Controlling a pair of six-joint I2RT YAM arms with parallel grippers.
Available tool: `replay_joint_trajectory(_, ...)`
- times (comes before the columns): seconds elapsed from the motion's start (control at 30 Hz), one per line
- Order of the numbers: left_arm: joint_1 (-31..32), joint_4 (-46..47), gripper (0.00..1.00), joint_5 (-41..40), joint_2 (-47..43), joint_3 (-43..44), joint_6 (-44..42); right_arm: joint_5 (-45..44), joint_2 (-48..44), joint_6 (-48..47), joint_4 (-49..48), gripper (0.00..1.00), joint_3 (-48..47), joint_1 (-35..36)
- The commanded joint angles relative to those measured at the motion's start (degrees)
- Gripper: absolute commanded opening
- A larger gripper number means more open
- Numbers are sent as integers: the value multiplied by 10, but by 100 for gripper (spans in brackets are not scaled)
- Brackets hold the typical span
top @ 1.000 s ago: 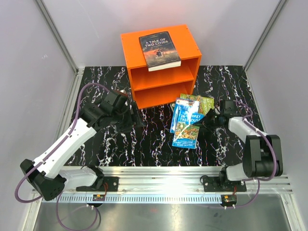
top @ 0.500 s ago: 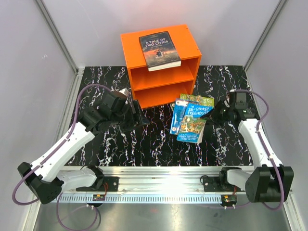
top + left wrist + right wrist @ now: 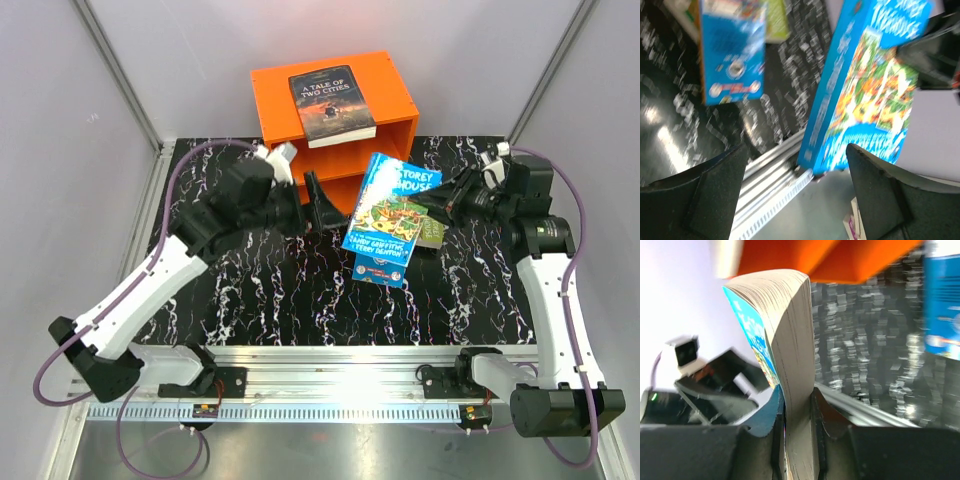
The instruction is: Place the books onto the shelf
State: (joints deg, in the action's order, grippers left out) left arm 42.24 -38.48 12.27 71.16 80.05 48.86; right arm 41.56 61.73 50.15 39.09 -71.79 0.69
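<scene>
One book is up so far: the dark "A Tale of Two Cities" (image 3: 332, 104) lies flat on the roof of the orange shelf (image 3: 385, 105), not in a compartment. Your right gripper (image 3: 795, 405) is clamped on the page edge of a blue Treehouse book (image 3: 390, 208), which is lifted and tilted before the shelf's open front. Your left gripper (image 3: 312, 208) hangs just beside it, jaws spread wide, holding nothing. Left to do, I'd say: this one, plus the second blue book (image 3: 384, 270) and the green book (image 3: 430, 232) lying on the table (image 3: 300, 290).
</scene>
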Motion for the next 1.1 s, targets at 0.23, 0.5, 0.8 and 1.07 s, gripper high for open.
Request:
replay_joint_trajectory(0.23,1,111,84,100,50,146,-29,164,-14,167,-168,0,-90,0)
replay_joint_trajectory(0.5,1,132,57,125,64,186,-37,180,18,269,-336,0,-81,0)
replay_joint_trajectory(0.8,-19,-41,0,60,245,511,-86,178,169,313,-417,18,-250,2)
replay_joint_trajectory(1.07,-126,117,0,53,271,487,25,180,256,273,-344,100,-372,4)
